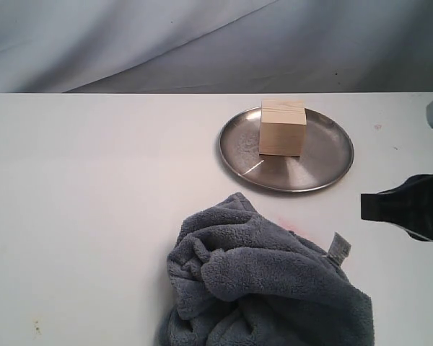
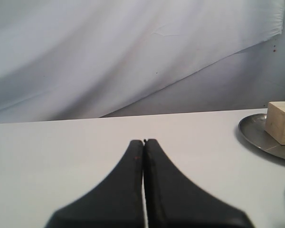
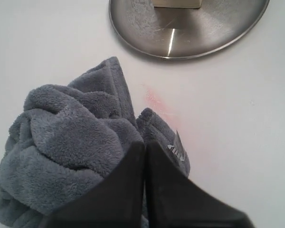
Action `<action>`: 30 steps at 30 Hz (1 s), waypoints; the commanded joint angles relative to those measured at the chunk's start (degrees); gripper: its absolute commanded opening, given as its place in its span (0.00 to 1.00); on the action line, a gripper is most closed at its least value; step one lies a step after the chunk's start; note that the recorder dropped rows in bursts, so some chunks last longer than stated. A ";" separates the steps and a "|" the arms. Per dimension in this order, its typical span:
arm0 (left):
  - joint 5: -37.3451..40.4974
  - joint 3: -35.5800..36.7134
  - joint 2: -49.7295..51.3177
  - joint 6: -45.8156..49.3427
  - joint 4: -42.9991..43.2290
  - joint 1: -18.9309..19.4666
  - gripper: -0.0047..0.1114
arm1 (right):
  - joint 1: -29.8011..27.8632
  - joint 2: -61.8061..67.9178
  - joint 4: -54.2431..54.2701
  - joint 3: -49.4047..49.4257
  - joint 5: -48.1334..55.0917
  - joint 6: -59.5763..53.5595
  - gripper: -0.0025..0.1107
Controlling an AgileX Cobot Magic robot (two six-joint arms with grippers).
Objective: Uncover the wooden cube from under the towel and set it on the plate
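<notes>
The wooden cube (image 1: 283, 127) stands upright on the silver plate (image 1: 325, 155), toward its back; the left wrist view catches it too, cube (image 2: 281, 121) on plate (image 2: 259, 135). The blue-grey towel (image 1: 263, 285) lies crumpled at the table's front, uncovered of anything, its tag loop (image 1: 338, 249) sticking up. My right gripper (image 1: 362, 207) hovers at the right edge, shut and empty, above the towel (image 3: 71, 142) in its own view, fingertips (image 3: 145, 143) pressed together. My left gripper (image 2: 143, 141) is shut and empty over bare table, out of the exterior view.
A white table (image 1: 94, 202) carries everything. A grey-white cloth backdrop (image 1: 202, 36) hangs behind its far edge. A faint pink stain (image 3: 154, 102) marks the table between towel and plate (image 3: 213, 28).
</notes>
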 commanded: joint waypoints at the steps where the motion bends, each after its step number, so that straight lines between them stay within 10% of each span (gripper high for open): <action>1: -0.12 0.25 -0.24 -0.14 -0.10 -0.28 0.04 | -0.23 -3.72 -0.18 3.21 -3.87 1.10 0.02; 30: -0.12 0.25 -0.24 -0.14 -0.10 -0.28 0.04 | -22.64 -37.69 4.08 29.29 -22.82 -14.10 0.02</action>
